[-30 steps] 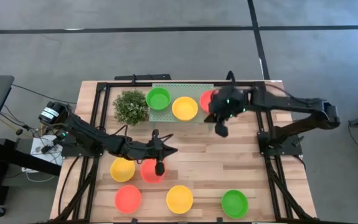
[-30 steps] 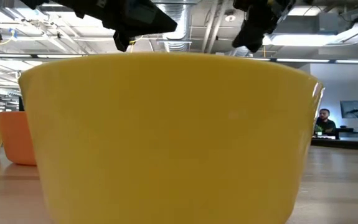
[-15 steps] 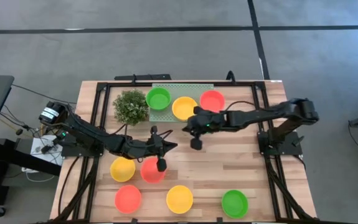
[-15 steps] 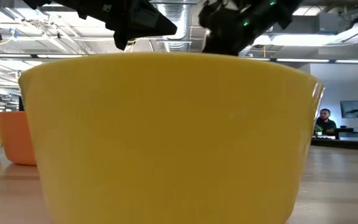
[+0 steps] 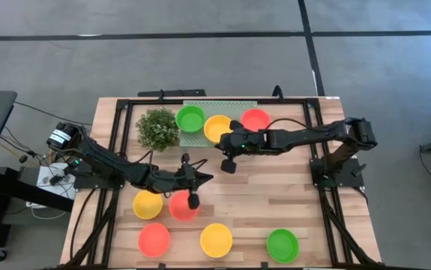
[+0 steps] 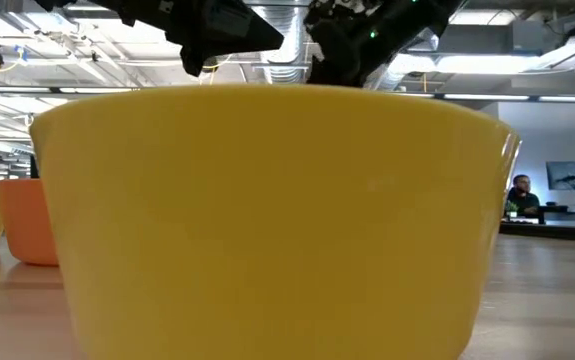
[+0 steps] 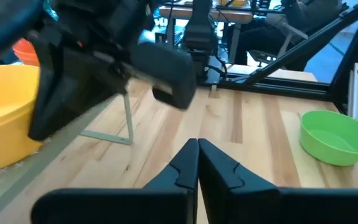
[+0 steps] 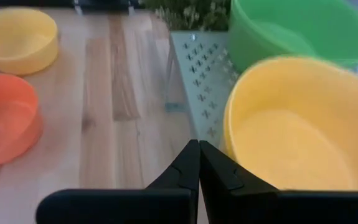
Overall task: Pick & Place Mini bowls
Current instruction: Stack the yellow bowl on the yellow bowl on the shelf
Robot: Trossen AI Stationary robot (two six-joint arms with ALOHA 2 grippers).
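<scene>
High view, counting from my remote station: eight mini bowls, three on the pale green tray (image 5: pixel 200 139) at the table's far edge, namely green (image 5: pixel 190 118), yellow (image 5: pixel 216 128) and red (image 5: pixel 256 119). Five more sit on bare wood nearer the front: yellow (image 5: pixel 148 204), red (image 5: pixel 181 207), red (image 5: pixel 154 238), yellow (image 5: pixel 216 239) and green (image 5: pixel 282 245). My right gripper (image 5: pixel 228 164), fingers pressed together and empty, hangs just off the tray's front edge by the yellow bowl, while my left gripper (image 5: pixel 193 200), likewise clenched on nothing, is over the red bowl's rim, with open planks between the arms.

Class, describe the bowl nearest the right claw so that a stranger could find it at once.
Find the pale green perforated tray at the table's far edge, beside the bushy plant. Three bowls sit in a row there; it is the yellow bowl in the middle, between green and red, by the shut right claw.
</scene>
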